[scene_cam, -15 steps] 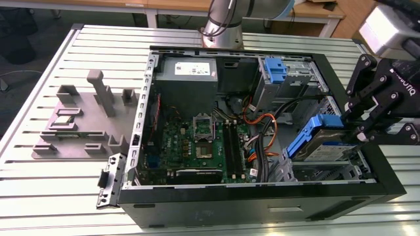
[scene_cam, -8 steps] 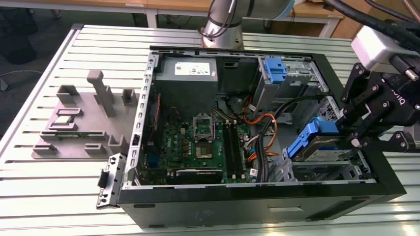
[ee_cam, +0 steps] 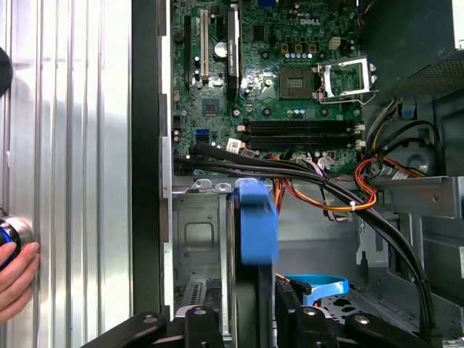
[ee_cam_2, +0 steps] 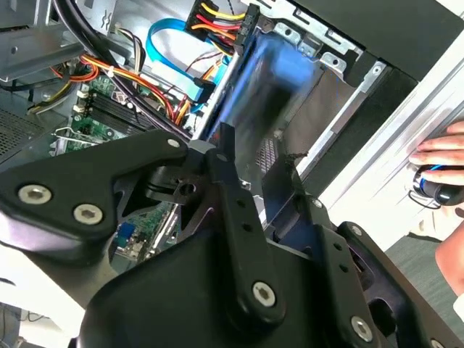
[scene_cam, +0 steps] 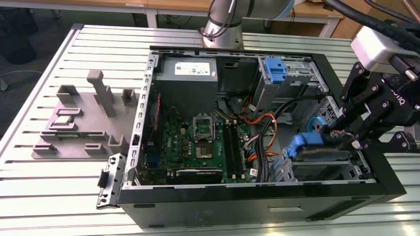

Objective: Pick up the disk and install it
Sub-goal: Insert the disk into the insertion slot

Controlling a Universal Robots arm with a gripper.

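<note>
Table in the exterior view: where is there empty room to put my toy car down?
The ribbed silver metal table lies bare on the exterior view's left, both behind and in front of the grey plastic fixture block. The open black computer case is crowded with orange and black cables, and the black gripper has just let go of the blue-framed silver disk there.

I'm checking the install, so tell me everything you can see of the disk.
The disk stands on edge, seen edge-on in the first wrist view: a thin dark slab with a blue plastic frame on its rim. The gripper has just let go of it inside the open computer case, at the drive bay. Whether it touches the bay I cannot tell.
</note>
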